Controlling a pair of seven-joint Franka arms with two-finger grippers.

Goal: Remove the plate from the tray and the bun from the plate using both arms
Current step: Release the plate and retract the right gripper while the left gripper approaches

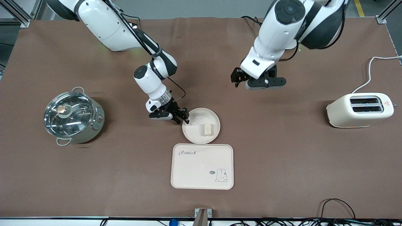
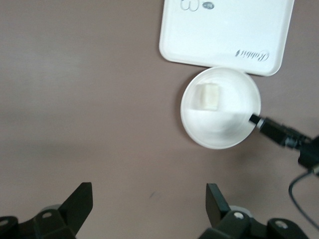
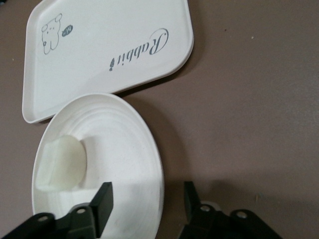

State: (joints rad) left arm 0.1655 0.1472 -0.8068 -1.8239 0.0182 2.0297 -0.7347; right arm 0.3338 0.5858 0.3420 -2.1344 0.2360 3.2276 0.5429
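Observation:
The round cream-white plate [image 1: 197, 116] lies mid-table, just farther from the front camera than the tray. The pale bun [image 1: 207, 129] lies on it. My right gripper [image 1: 184, 118] is low at the plate's edge toward the right arm's end. It is open, one finger over the plate's inside and one outside the rim [image 3: 160, 191]. The right wrist view shows the bun [image 3: 62, 164] and this gripper [image 3: 147, 201]. My left gripper [image 1: 238, 78] is open and empty in the air over bare tablecloth. The left wrist view shows this gripper [image 2: 148, 201], the plate [image 2: 234, 124] and the bun [image 2: 208, 96].
The cream rabbit tray [image 1: 202, 166] lies nearer the front camera, almost touching the plate. A steel pot with a glass lid [image 1: 72, 117] stands toward the right arm's end. A cream toaster [image 1: 361, 110] with a white cord stands toward the left arm's end.

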